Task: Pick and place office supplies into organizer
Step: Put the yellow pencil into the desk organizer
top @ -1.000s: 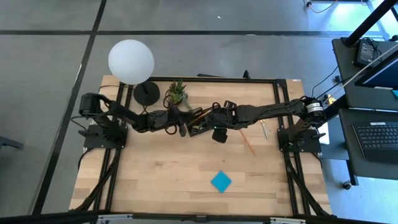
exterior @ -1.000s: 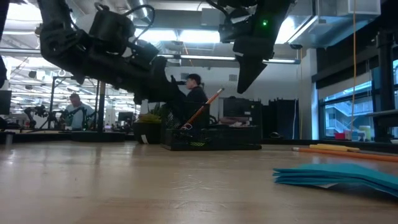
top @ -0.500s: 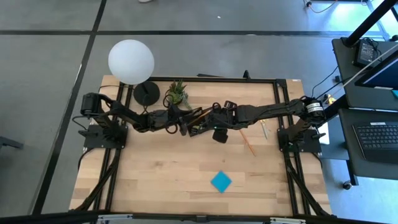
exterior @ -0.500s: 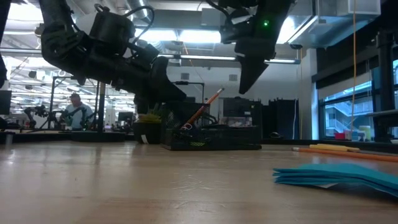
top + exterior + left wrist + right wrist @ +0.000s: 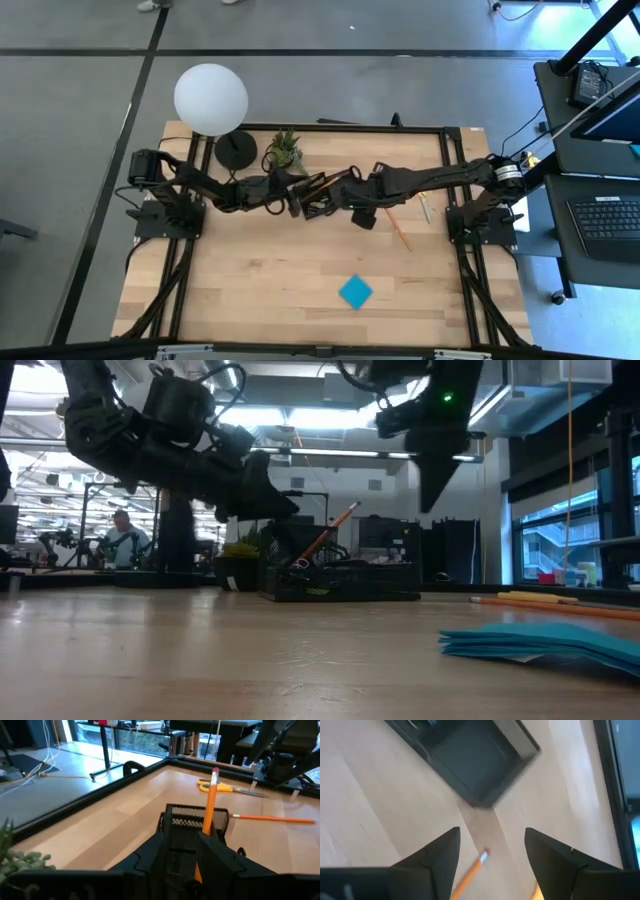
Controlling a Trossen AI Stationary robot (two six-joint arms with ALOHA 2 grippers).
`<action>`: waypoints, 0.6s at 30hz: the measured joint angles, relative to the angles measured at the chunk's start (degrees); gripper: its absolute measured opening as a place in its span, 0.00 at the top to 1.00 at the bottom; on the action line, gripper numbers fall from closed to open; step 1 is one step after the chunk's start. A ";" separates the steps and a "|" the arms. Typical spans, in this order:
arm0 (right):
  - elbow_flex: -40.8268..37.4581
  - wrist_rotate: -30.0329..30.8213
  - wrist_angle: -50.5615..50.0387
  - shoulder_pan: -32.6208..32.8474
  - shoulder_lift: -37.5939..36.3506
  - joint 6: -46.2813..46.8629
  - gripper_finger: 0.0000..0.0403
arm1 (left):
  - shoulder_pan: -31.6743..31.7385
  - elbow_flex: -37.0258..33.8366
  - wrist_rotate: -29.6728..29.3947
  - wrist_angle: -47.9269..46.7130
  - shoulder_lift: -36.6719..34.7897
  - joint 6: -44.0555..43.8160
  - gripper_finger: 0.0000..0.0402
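The black mesh organizer [image 5: 322, 197] sits mid-table, toward the far side. An orange pencil [image 5: 210, 800] leans in it, lower end inside, eraser end up. My left gripper [image 5: 184, 842] is level at the organizer's left end, open, its fingers on either side of that pencil. My right gripper [image 5: 492, 850] hangs open above the table just right of the organizer [image 5: 475, 760], pointing steeply down. A second orange pencil [image 5: 400, 230] and yellow-handled scissors [image 5: 425, 207] lie on the table to the right. The blue sticky-note pad [image 5: 355, 291] lies toward the near edge. My left gripper has the leaning pencil's lower half [image 5: 205, 827] between its spread fingers, close to one finger [image 5: 220, 860]. Whether that finger touches it, I cannot tell. The pencil's lower end stays in the organizer.
A small potted plant [image 5: 285, 150] and the round black lamp base [image 5: 236, 150] with its white globe [image 5: 210, 97] stand at the far left behind my left arm. Bare wood lies along the near half of the table around the blue pad.
My left gripper has opened around the leaning pencil, which stays propped in the organizer. My right gripper has shifted a little toward the table's right edge and tipped, staying open.
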 joint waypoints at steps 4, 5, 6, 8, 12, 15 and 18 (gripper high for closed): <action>0.00 -0.02 -4.99 0.02 -2.60 3.78 0.45 | 0.00 0.00 0.00 -0.55 -2.89 2.21 0.72; 0.02 -0.02 -5.61 0.02 -3.47 4.39 0.45 | 0.00 0.00 -0.02 -0.63 -3.74 2.67 0.71; 0.00 -0.04 -6.26 0.02 -4.39 4.70 0.45 | 0.00 0.00 0.00 -1.01 -4.74 3.08 0.71; 0.01 -0.04 -6.76 0.02 -6.18 4.77 0.45 | -0.09 -0.02 0.03 -3.31 -7.31 3.23 0.71; -1.68 -0.57 -6.58 -0.14 -10.19 5.28 0.45 | -0.66 0.00 0.91 -9.59 -12.44 3.29 0.71; -6.54 -3.06 -3.90 -1.26 -13.62 6.56 0.45 | -1.78 0.02 1.00 -13.96 -15.58 3.27 0.70; -13.70 -6.08 0.63 -3.10 -17.19 6.82 0.45 | -3.12 0.02 1.05 -16.77 -17.71 3.40 0.71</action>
